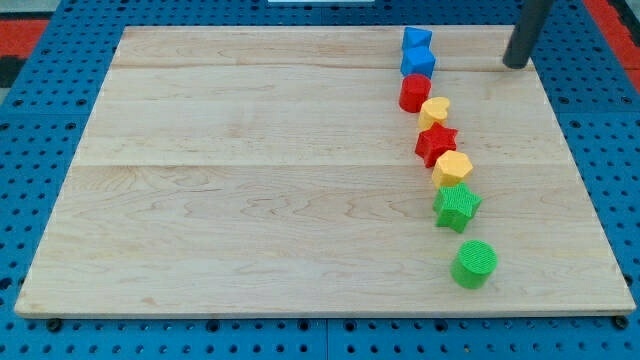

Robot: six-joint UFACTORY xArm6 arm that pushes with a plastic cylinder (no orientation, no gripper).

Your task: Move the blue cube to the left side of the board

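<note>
Nearest the camera sits the green cylinder point(474, 264), the bottom of a line of blocks on the worktop point(250, 200). The blue cube point(418, 63) sits near the top, touching another blue block point(416, 39) and the red cylinder point(414, 92). The end effector, a bare rod holding nothing, has its tip point(515, 65) well to the cube's right; it should push straight left through the cube's middle, sparing the neighbours.

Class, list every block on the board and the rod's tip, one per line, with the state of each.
blue cube: touching red cylinder
blue block: at chain's top
red cylinder: upright
yellow heart: flat
red star: flat
yellow hexagon: flat
green star: flat
green cylinder: standing apart
my tip: right of blue cube, not touching
</note>
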